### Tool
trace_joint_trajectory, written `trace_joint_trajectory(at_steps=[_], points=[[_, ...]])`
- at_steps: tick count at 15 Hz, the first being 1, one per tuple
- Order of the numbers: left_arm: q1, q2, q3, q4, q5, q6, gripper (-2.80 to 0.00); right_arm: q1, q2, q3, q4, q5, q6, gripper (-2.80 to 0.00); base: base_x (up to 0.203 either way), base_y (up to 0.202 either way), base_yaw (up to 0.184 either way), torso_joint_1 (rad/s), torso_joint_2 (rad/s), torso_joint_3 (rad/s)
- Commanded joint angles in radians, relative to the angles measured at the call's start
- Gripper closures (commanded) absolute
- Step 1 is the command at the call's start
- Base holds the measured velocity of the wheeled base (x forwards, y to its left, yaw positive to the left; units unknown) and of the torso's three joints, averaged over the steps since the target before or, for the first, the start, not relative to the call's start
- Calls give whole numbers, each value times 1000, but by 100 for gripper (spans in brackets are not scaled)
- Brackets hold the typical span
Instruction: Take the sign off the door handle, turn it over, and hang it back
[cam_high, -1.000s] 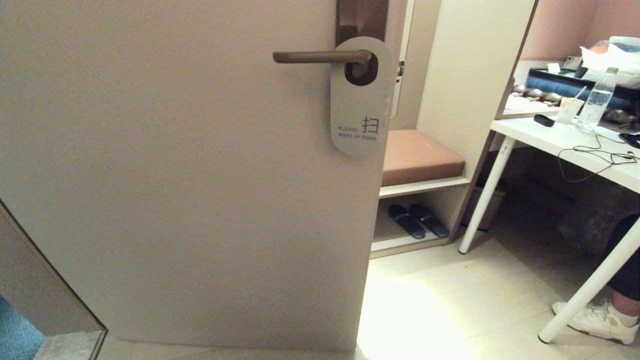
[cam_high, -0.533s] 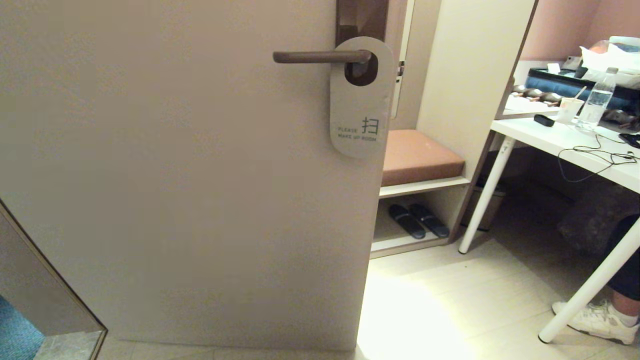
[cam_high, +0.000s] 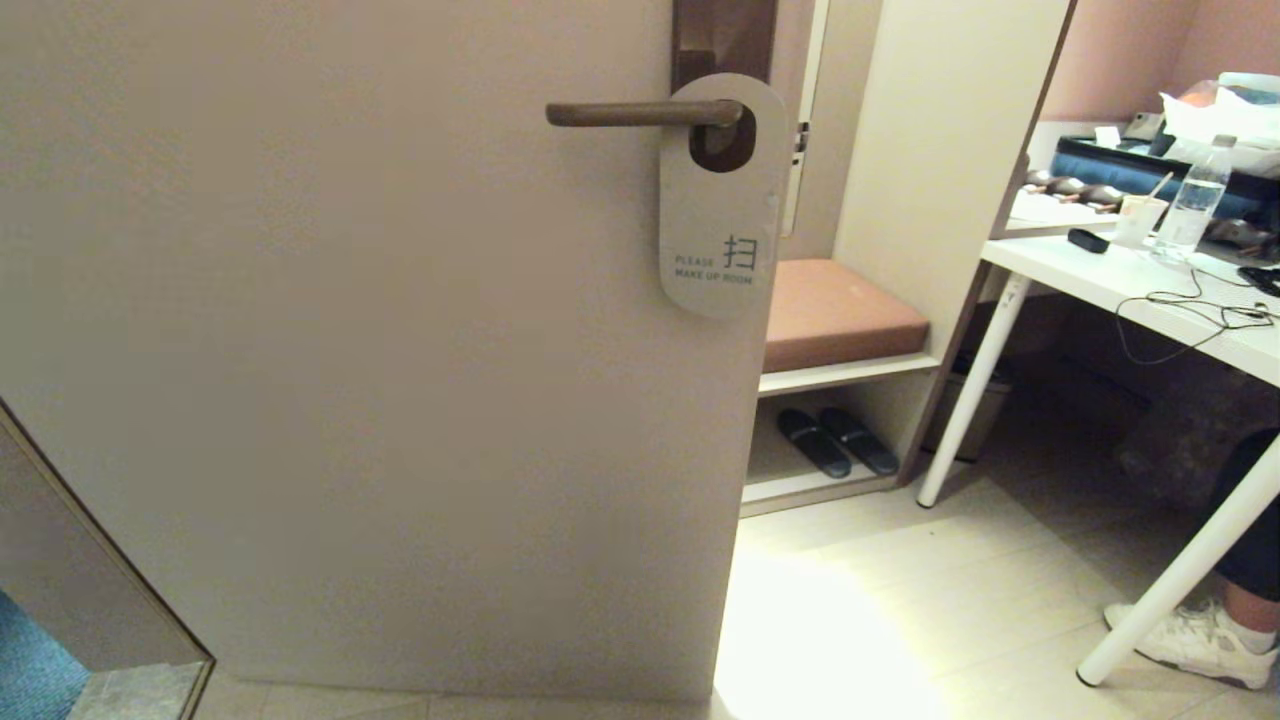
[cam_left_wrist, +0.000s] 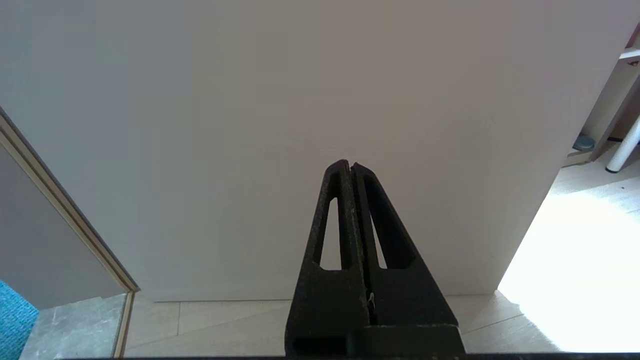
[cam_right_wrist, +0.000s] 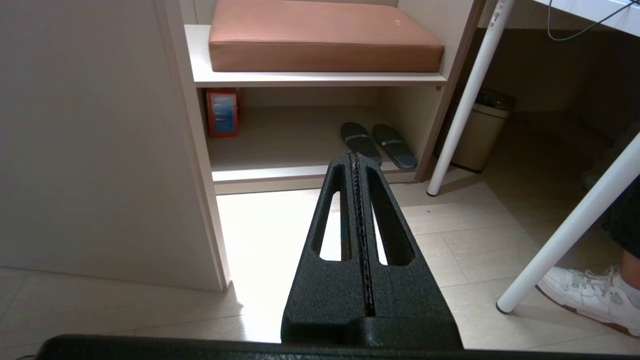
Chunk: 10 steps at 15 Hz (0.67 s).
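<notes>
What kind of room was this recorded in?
Most likely a hotel room: a "make up room" sign hangs on the door handle, and slippers sit under a cushioned bench beside the door.

The door handle (cam_high: 640, 113) carries the sign (cam_high: 722, 195), hung through its oval hole against the door (cam_high: 350, 350). Right of the door, an upper shelf (cam_high: 845, 375) bears a brown cushion (cam_high: 835, 312) — beneath it, dark slippers (cam_high: 838, 441) lie side by side. Far right, a white table (cam_high: 1130, 290) holds a water bottle (cam_high: 1195, 200), a cup (cam_high: 1140, 220) and a cable (cam_high: 1205, 310).

Sign (cam_high: 722, 200) hangs on door handle (cam_high: 640, 113); bench cushion (cam_high: 838, 312) right, slippers (cam_high: 838, 441) probably beneath.
</notes>
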Motion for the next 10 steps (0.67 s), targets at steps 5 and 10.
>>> trace_joint_trajectory(at_steps=[5,10], points=[[0,2,0,0,0,0,0,0,0,0,0,0,-1,0,0,0,0,0,0,0],[0,2,0,0,0,0,0,0,0,0,0,2,-4,0,0,0,0,0,0,0]])
